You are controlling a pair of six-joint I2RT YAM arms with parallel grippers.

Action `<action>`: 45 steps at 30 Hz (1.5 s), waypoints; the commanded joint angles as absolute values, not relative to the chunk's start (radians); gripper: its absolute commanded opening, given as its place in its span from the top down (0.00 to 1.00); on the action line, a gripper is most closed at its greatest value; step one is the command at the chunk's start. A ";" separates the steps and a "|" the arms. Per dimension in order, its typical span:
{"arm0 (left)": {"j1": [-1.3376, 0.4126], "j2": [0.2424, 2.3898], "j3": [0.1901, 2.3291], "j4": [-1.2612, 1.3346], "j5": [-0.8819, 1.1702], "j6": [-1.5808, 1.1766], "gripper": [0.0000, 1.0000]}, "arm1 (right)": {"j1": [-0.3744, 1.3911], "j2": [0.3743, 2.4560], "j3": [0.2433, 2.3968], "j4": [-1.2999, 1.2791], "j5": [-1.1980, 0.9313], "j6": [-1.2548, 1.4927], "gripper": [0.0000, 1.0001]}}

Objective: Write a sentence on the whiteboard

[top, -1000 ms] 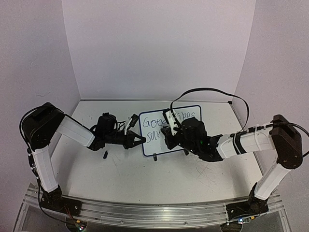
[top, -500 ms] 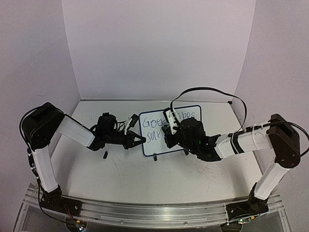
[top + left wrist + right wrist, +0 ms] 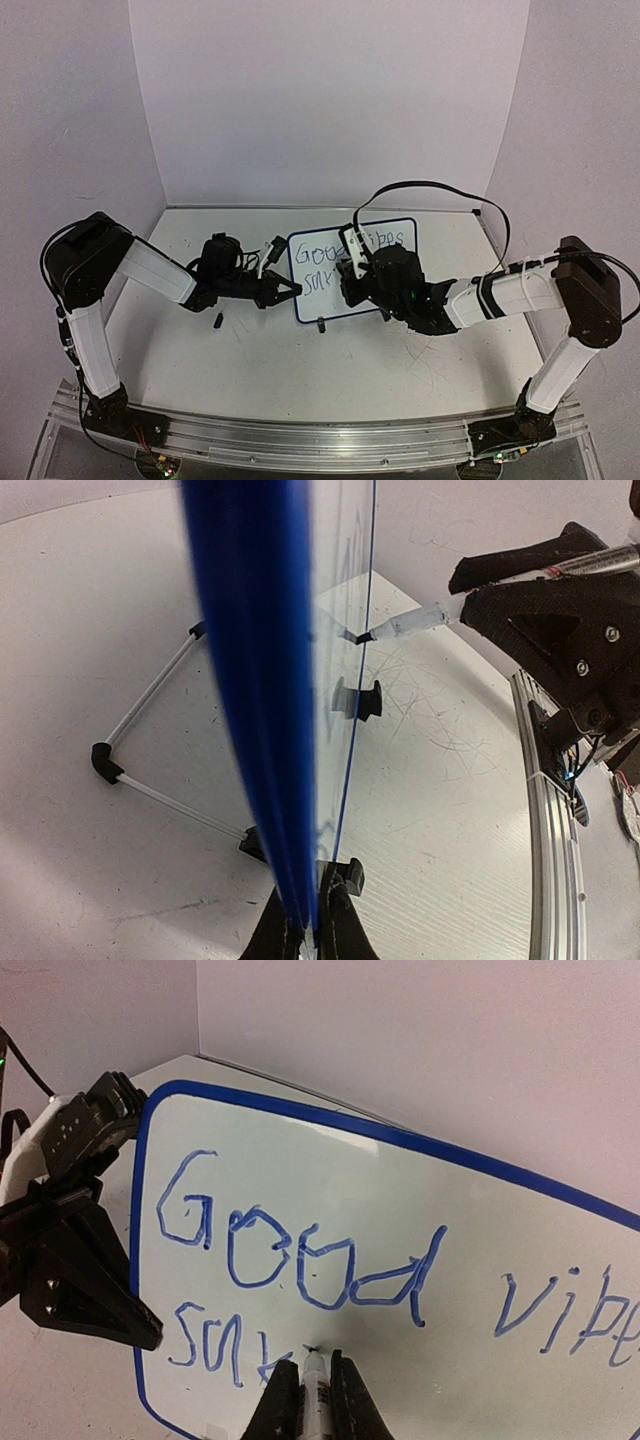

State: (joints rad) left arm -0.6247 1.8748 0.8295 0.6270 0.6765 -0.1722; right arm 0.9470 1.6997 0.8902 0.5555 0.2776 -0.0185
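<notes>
1. Pinching the whiteboard (image 3: 330,1175) by its blue side frame in the left gripper (image 3: 305,932), jaws clenched on the edge. Likely done to brace the board upright so pen pressure can't tip or slide it.
2. Grasping a marker (image 3: 315,1368) in the right gripper (image 3: 311,1392), clenched around the barrel. Tip straight ahead of the fingertips, touching the board face. Held end-on, so the stroke is visible from the wrist view.
3. Locating the sentence (image 3: 330,1270): "Good vibes" as the top line, above and beyond the right fingertips. Scrawled second line just left of the tip. Tip parked at the end of that second line, so judged mid-word, not finished.
4. Resting the board on small black feet (image 3: 368,700) on the tabletop (image 3: 300,390), ahead of the left fingers. Thin wire prop (image 3: 150,695) on the back side, off to the left of those fingers. Looks like a light support, which explains the extra clamp.
5. Facing the two grippers at each other across the board: left on the edge, right on the writing face. Well apart, no clash.
6. Noting a small black piece (image 3: 217,321) on the tabletop just beside the left wrist on the near side. Possibly the marker cap, cannot confirm.
7. Judging the task well along. Next stroke calls for light pressure and travel rightward, away from the left gripper. Risk: pushing too hard and flexing the board against the clamp.
</notes>
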 commanded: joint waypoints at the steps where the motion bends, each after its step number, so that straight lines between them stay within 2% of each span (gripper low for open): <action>1: -0.598 1.854 0.815 0.563 0.536 -0.130 1.00 | 0.943 1.683 0.875 0.547 0.292 0.031 1.00; 26: -0.597 1.850 0.815 0.563 0.537 -0.129 1.00 | 0.960 1.731 0.841 0.525 0.246 0.103 1.00; 45: -0.597 1.847 0.813 0.562 0.536 -0.129 1.00 | 0.955 1.729 0.900 0.560 0.333 0.052 1.00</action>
State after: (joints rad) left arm -0.6228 1.8744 0.8295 0.6250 0.6765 -0.1722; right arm 0.9627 1.7195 0.8501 0.5220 0.2764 0.0742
